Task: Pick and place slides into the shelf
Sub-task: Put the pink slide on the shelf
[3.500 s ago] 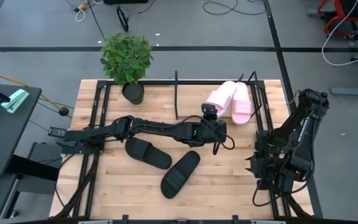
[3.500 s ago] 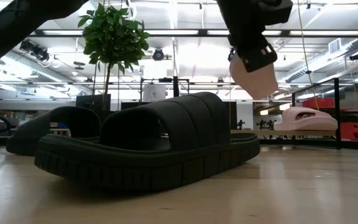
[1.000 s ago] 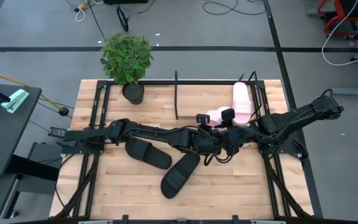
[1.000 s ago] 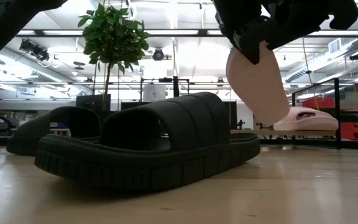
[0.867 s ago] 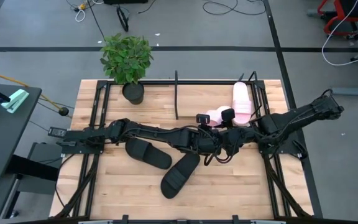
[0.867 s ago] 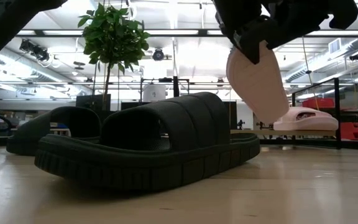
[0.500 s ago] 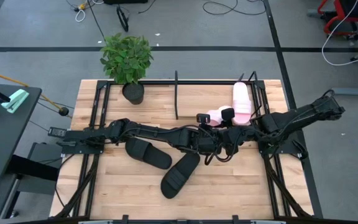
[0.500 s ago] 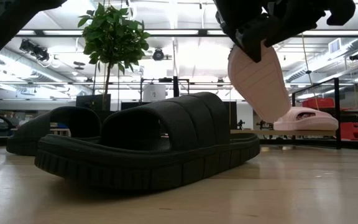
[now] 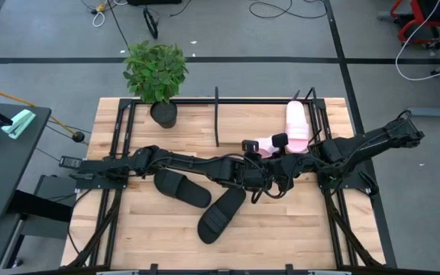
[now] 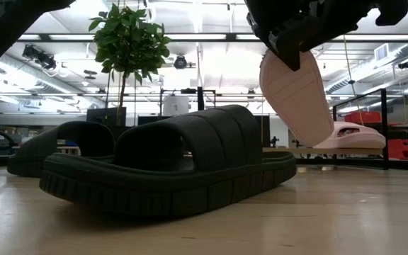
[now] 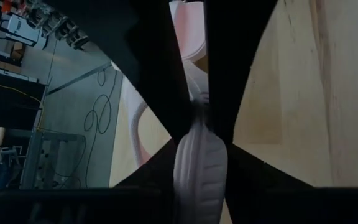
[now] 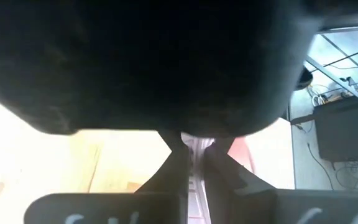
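- High view: we see both arms meet near the middle of the table point(image 9: 128, 229), the left gripper point(image 9: 255, 169) and the right gripper point(image 9: 279, 166) close together around one pale pink slide point(image 9: 264, 144).
- We judge this a handover or a two-handed regrip, since the slide hangs off the wood, heel down, as the low view shows point(image 10: 299, 99).
- The left gripper's fingers point(image 11: 166, 93) are narrowed onto the slide's edge point(image 11: 199, 155); the right wrist view shows its fingers point(image 12: 173, 158) pinched on a thin pale edge too, so both seem to hold it.
- The second pink slide point(image 9: 296, 124) already lies by the table's far right edge, within the shelf point(image 9: 217, 114), whose thin black rods stand there.
- Two black slides point(image 9: 182, 187) point(image 9: 221, 214) wait on the wood toward the near edge, one just beside the other.
- The arms cover most of the held slide from above, and the right wrist picture is largely blocked by dark housing, so exact contact is hard to judge.
- A potted plant point(image 9: 155, 72) sits at the far left corner.
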